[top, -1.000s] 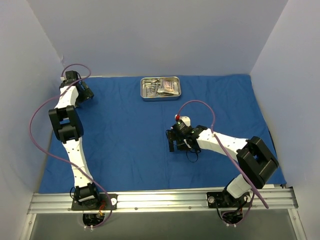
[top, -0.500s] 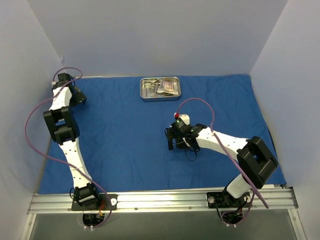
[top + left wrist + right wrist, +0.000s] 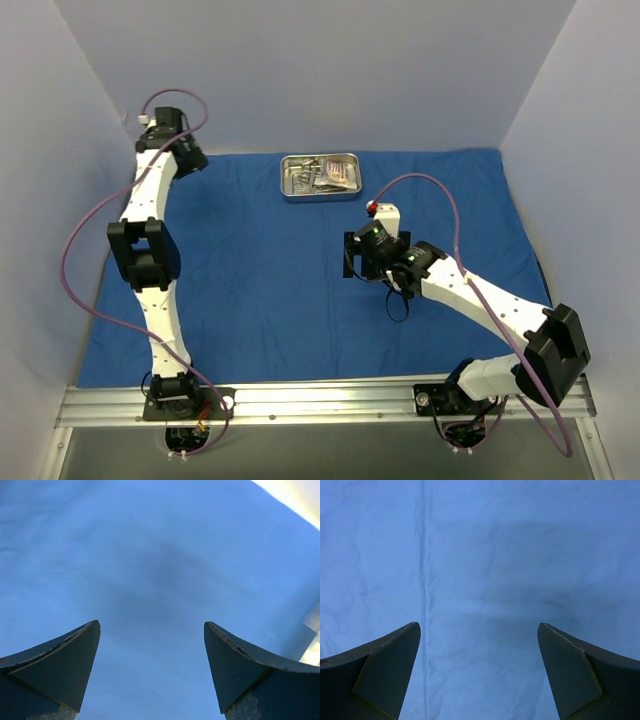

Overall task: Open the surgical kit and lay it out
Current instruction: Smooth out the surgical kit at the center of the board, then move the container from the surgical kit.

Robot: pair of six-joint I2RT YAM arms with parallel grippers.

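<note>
Royal-blue cloth wrap [image 3: 250,270] lay flat, left gripper [image 3: 150,625] and right gripper [image 3: 477,625] gaped empty, so unloading the upper-centre rectangular steel tray [image 3: 322,197] looked next.

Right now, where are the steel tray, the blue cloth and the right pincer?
steel tray [image 3: 320,198]: top view, near rim.
blue cloth [image 3: 250,280]: top view, bare middle.
right pincer [image 3: 479,626]: right wrist view, between fingertips.

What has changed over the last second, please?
The left hand moved right and farther back at the far-left corner of the cloth. The right hand moved outward, toward the tray. Both are open and empty; nothing was gripped or released. Tray and cloth stayed put.
</note>
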